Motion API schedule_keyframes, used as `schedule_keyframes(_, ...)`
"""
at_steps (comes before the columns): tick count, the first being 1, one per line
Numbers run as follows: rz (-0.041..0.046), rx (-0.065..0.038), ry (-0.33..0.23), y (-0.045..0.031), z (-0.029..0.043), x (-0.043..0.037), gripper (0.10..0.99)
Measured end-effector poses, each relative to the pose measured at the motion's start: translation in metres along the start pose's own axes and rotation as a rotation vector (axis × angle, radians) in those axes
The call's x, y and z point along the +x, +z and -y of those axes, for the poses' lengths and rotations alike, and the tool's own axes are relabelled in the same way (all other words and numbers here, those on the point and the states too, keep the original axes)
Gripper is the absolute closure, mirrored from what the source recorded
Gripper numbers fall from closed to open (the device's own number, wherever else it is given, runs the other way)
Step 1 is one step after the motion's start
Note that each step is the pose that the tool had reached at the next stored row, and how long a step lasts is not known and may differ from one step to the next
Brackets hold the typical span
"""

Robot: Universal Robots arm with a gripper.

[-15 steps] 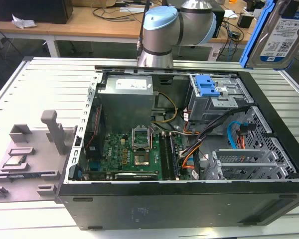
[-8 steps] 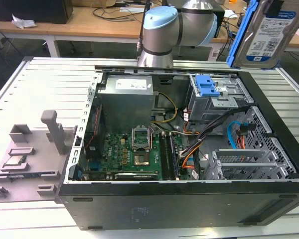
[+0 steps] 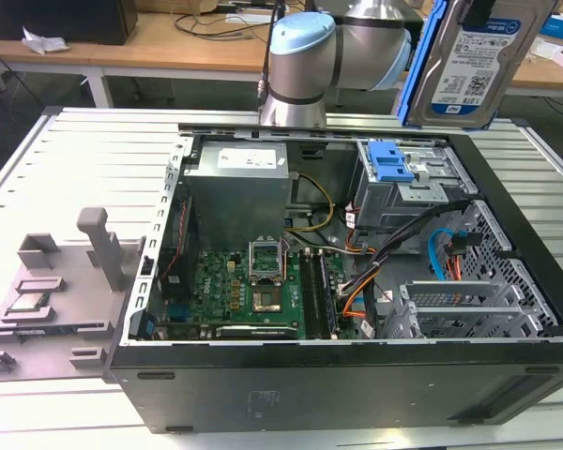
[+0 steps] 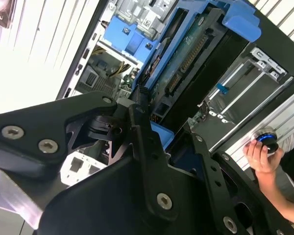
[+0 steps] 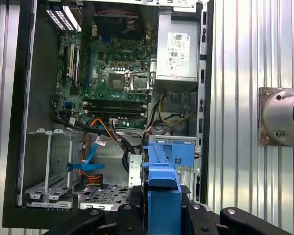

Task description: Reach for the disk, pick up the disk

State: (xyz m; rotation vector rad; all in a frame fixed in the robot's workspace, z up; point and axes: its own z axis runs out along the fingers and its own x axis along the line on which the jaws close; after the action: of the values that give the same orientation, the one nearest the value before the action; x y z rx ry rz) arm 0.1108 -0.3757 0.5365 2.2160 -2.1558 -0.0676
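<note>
While the tool (image 4: pixel 159 132) sits clamped on the disk's (image 3: pixel 472 58) blue frame, disk raised clear above the open computer case (image 3: pixel 507 234), at one o'clock in the exterior view, motherboard (image 3: pixel 253 291) inside, case on the slatted surface (image 3: pixel 75 169), a hand (image 4: pixel 259 156) nearby.

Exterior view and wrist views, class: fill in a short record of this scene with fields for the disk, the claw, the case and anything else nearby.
disk: silver drive in a blue frame, lifted above the open case
claw: shut on the disk's blue frame
case: open computer case, lying on a ribbed metal table
power supply: grey box inside the case
person: a hand beside the case, in the second wrist view
</note>
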Motion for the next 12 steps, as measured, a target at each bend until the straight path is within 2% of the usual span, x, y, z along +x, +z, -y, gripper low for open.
schedule_keyframes(2, -0.0001, 0.0, 0.0, 0.0002, -0.0038, -0.0001, 0.722)
schedule_keyframes(7, -0.0001, 0.0, 0.0, 0.0004, -0.0042, 0.0012, 0.722)
schedule_keyframes(12, 0.0, 0.0, 0.0, 0.0006, -0.0052, 0.0107, 0.722)
